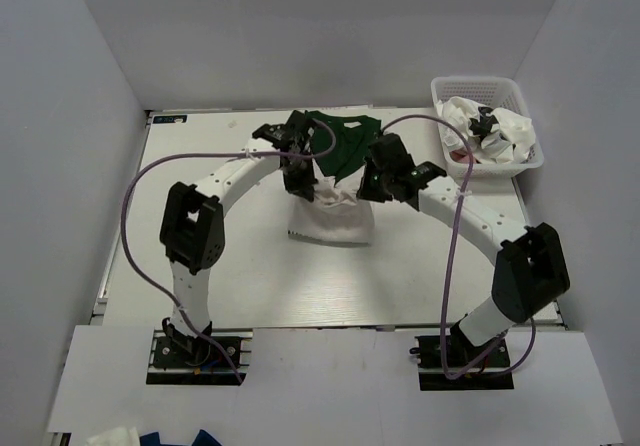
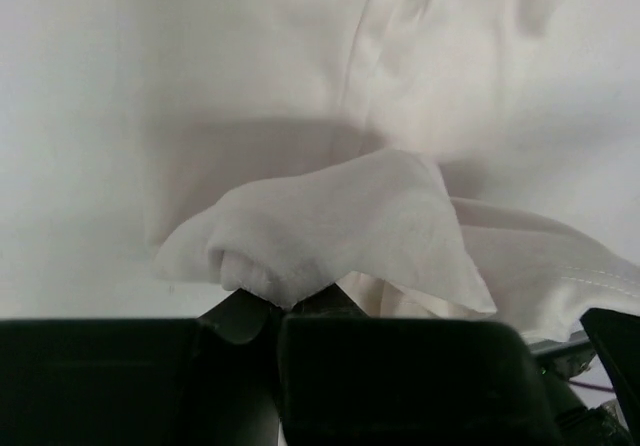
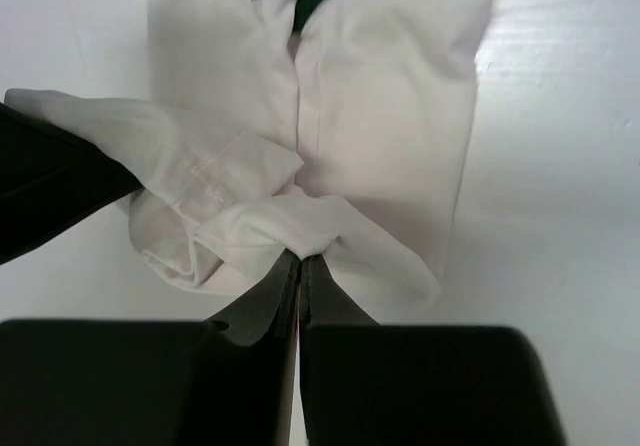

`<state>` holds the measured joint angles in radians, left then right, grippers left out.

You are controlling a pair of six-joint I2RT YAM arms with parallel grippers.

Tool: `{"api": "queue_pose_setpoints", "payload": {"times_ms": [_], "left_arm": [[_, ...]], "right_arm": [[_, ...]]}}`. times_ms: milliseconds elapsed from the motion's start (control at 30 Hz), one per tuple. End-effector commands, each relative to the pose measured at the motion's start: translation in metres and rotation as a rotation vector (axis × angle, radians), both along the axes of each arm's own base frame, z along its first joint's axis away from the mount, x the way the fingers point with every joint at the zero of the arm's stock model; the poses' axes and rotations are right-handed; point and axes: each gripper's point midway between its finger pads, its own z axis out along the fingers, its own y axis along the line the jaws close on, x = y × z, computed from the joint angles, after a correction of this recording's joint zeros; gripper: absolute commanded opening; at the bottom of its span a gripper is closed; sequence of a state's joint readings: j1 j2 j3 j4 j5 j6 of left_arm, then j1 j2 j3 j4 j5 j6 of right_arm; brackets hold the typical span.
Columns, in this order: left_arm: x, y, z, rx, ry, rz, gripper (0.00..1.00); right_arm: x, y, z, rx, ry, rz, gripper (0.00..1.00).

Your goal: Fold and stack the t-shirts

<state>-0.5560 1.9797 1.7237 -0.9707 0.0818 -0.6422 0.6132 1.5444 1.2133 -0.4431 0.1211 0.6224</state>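
The left claw [image 1: 299, 180] is pinched narrow on a bunched fold of the white t-shirt [image 1: 335, 223]. That shirt lies mid-tabletop [image 1: 250, 281], touching the dark green t-shirt [image 1: 348, 141] behind it. Just to the right, the right claw [image 1: 373, 188] is clamped tight on another fold of the same shirt. At the far right, the basket [image 1: 512, 90] holds crumpled white t-shirts [image 1: 510, 134].

White lattice basket [image 1: 478, 80] on table [image 1: 330, 276], far right corner.
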Motion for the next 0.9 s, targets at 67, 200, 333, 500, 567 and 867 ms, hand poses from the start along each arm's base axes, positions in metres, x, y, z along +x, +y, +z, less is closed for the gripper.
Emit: {"api": "queue_pose_setpoints", "payload": {"times_ms": [67,200,333,500,567,867], "left_arm": [[0.043,-0.005,0.02,-0.021,-0.068,-0.087,0.0],[0.062,-0.003,0.006,-0.021,-0.033,-0.078,0.0],[0.076,0.006,0.0,-0.033,-0.029,-0.06,0.0],[0.099,-0.002,0.0,-0.094,-0.077,-0.079,0.0],[0.099,-0.005,-0.011,-0.098,-0.054,-0.084,0.0],[0.137,0.003,0.001,-0.196,-0.085,-0.019,1.0]], "right_arm": [[0.05,-0.005,0.011,-0.027,-0.067,-0.053,0.0],[0.073,-0.008,0.007,-0.022,-0.059,-0.079,0.0],[0.092,-0.016,-0.003,-0.021,-0.043,-0.109,0.0],[0.113,-0.021,-0.012,-0.009,-0.045,-0.132,0.0],[0.12,-0.02,-0.016,-0.006,-0.041,-0.131,0.0],[0.164,-0.019,-0.024,0.012,-0.025,-0.169,0.29]]}}
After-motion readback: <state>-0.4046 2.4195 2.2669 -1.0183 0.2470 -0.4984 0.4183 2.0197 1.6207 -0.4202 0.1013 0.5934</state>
